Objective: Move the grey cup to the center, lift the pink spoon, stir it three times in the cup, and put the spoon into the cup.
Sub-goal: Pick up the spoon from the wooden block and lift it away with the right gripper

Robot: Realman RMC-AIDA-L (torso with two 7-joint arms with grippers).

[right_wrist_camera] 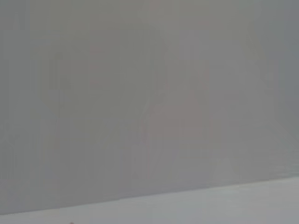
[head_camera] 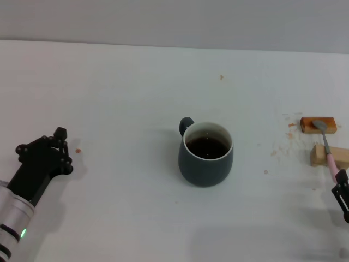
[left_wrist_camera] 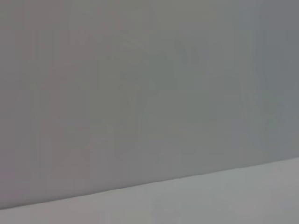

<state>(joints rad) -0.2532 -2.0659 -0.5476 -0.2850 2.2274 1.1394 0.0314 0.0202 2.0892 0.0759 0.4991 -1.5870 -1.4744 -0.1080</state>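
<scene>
**Grey cup at table centre, pink spoon propped on blocks at the right edge**

The grey cup [head_camera: 206,154] stands upright near the middle of the white table [head_camera: 120,98], in the head view. It is a squat dark blue-grey mug with a white inside, and dark brown liquid fills much of it. Its loop handle points toward the far left, away from the robot.

The pink spoon [head_camera: 327,147] lies well to the right of the cup, apart from it. Its grey metal bowl rests on a brown block [head_camera: 317,125] at the far side, and its pale pink handle runs back toward the robot across a tan wooden block [head_camera: 330,156]. Small crumbs or specks dot the table around the two blocks.

The right gripper [head_camera: 342,197] shows only partly at the right edge of the head view, right at the near end of the spoon's handle. Whether its jaws are parted or clenched on the handle cannot be told, as most of it is cut off by the edge.

The left gripper [head_camera: 54,147] rests low over the table on the left, well apart from the cup, holding nothing. Its dark fingers are closed.

Both wrist views show only a plain grey wall above a strip of pale table.
</scene>
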